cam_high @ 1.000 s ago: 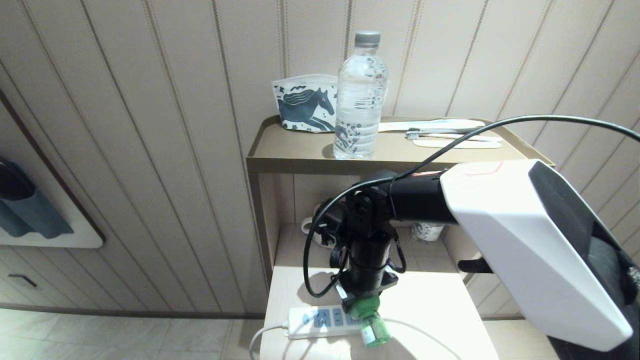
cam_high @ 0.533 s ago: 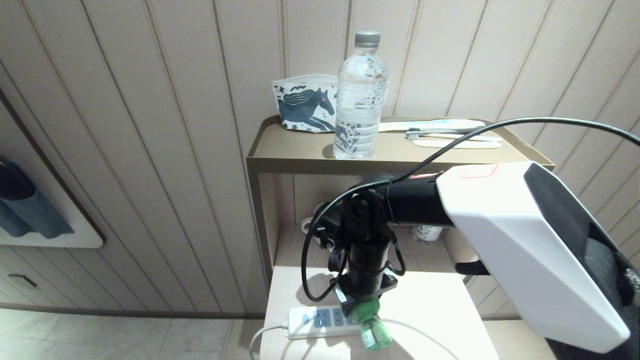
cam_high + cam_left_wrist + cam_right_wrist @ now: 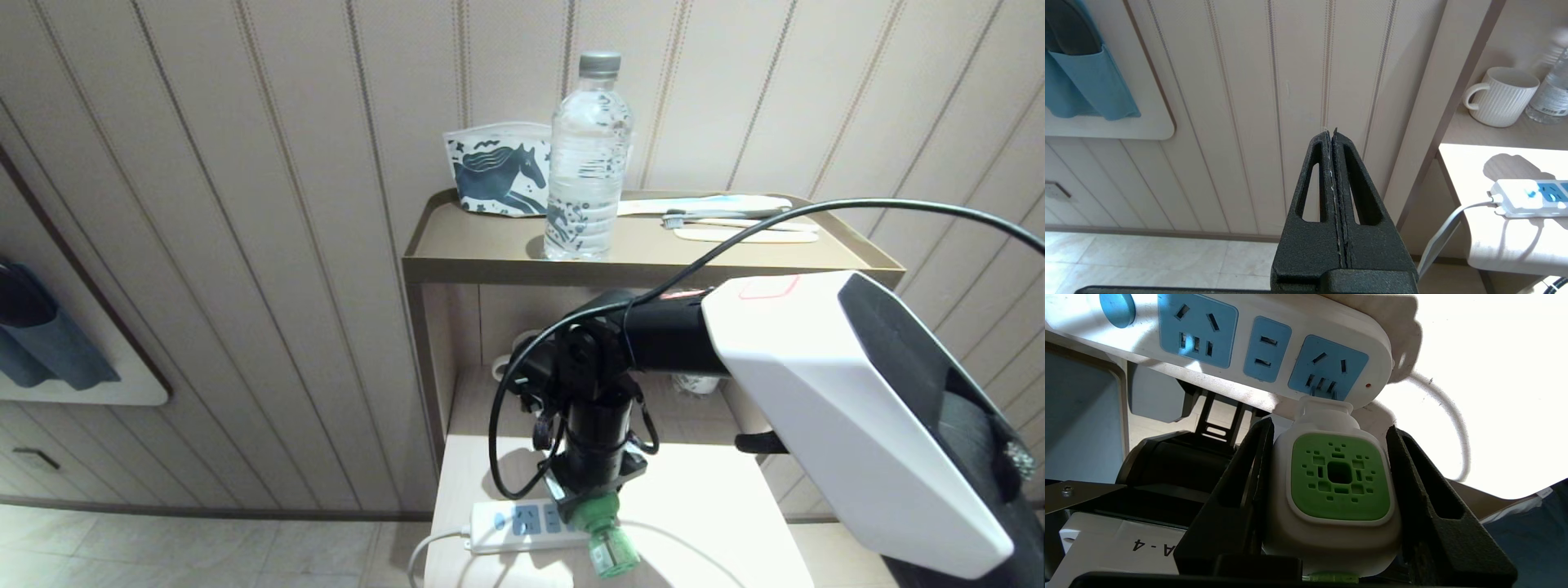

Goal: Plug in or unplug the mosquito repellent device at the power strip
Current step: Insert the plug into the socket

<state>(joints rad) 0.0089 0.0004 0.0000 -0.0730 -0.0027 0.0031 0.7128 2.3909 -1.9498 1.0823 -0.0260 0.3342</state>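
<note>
the right gripper (image 3: 1327,490) fingers pinch the small green-and-white plastic mosquito repellent device (image 3: 1337,486), prongs just entering the far-right socket of the long white power strip (image 3: 1274,355) at the tabletop's near edge. tilted pushing could shove the strip or bend prongs.

The only legible marking is "A-4", printed in black on a white label (image 3: 1126,547). That label lies just beside the right gripper (image 3: 1331,490), below the power strip (image 3: 1241,347).
</note>
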